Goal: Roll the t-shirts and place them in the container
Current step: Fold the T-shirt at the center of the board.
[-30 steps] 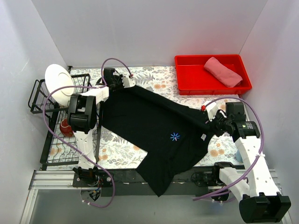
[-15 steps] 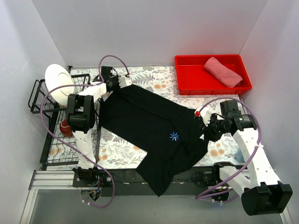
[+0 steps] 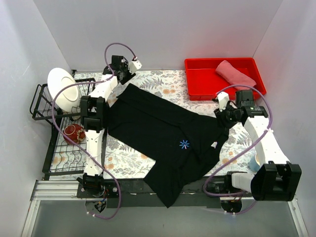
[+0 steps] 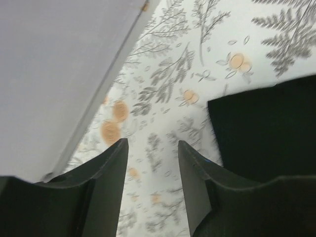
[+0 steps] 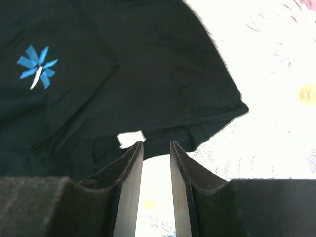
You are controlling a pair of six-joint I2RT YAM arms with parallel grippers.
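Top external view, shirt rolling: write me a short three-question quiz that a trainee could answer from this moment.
1. Fill in: the starburst print on the black t-shirt is ____ in colour.
2. True or false: the pink t-shirt lies inside the red tray.
3. Choose one: the left hand holds A) the black t-shirt, B) a white plate, C) nothing.
Key: 1 blue; 2 true; 3 C.
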